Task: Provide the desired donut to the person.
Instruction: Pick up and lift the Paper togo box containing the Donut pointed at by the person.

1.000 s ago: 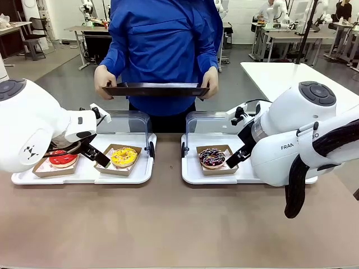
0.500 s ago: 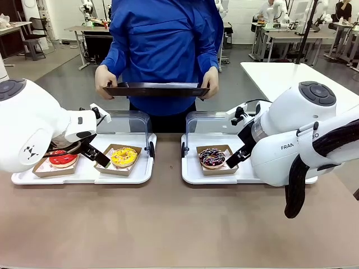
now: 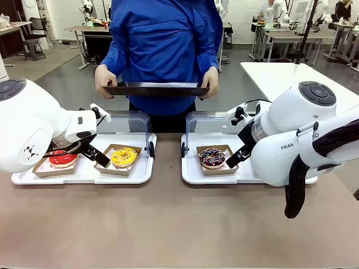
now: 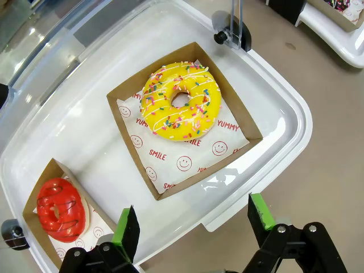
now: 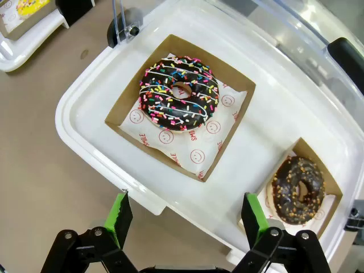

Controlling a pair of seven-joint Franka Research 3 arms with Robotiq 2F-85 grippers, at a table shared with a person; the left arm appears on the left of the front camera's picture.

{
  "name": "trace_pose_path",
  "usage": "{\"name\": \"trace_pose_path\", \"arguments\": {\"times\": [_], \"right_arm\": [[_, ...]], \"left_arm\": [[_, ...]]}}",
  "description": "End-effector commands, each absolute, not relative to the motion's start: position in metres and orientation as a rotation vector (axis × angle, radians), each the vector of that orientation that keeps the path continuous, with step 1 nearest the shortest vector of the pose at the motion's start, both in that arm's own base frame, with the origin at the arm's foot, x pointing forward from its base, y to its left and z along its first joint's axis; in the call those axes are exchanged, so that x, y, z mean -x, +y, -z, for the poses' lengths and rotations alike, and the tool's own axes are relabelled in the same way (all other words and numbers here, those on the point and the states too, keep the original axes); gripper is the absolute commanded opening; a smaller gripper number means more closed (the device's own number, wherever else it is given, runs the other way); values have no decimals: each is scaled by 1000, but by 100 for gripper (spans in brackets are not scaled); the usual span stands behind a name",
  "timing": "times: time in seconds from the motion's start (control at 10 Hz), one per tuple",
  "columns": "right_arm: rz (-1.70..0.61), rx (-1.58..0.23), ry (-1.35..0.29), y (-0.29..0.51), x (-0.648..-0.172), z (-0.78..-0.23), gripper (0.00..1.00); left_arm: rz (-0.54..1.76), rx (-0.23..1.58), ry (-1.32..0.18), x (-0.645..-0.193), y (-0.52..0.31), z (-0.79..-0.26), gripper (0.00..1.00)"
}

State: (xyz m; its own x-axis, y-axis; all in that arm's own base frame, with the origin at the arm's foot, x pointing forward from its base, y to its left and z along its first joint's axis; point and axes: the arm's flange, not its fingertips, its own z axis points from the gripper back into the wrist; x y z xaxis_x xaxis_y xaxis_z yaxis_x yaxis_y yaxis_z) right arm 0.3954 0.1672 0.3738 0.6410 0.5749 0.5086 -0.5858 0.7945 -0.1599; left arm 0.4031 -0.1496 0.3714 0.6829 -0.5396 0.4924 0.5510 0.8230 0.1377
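Stillness holds: our left gripper (image 4: 193,213) and right gripper (image 5: 186,206) hang wide open and empty, yellow donut (image 4: 162,116) and chocolate donut (image 5: 162,108) just ahead of them, so we judge no pick begun.

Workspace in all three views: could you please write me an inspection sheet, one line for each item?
Surface: brown table bearing left tray and right tray, both white, clear lids raised.
Job's things: yellow donut and red donut, boxed, in the left tray; sprinkled chocolate donut and crumb-topped chocolate donut, boxed, in the right tray; person holds a black tray at the far side.
Clutter: nothing seen.
Hands: left hand open, empty, above the left tray; right hand open, empty, above the right tray.
Cables: black cable bundle on the right arm.
Surroundings: other tables behind.
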Motion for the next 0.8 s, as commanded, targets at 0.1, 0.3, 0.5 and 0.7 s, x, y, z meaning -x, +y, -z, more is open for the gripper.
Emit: {"name": "trace_pose_path", "arguments": {"times": [0.1,0.3,0.5,0.7], "right_arm": [[-718,-83,-563,151,-392,-393,100],[-846,-175,-537,82,-364,-441,100],[-988,-282,-549,21,-326,-474,100],[-1032,-322,-619,-13,-298,-489,100]], "left_arm": [[644,15,-530,-395,-137,-382,100],[716,109,-503,-352,-86,-407,100],[781,222,-520,-303,-27,-424,100],[793,278,-599,-262,9,-431,100]]}}
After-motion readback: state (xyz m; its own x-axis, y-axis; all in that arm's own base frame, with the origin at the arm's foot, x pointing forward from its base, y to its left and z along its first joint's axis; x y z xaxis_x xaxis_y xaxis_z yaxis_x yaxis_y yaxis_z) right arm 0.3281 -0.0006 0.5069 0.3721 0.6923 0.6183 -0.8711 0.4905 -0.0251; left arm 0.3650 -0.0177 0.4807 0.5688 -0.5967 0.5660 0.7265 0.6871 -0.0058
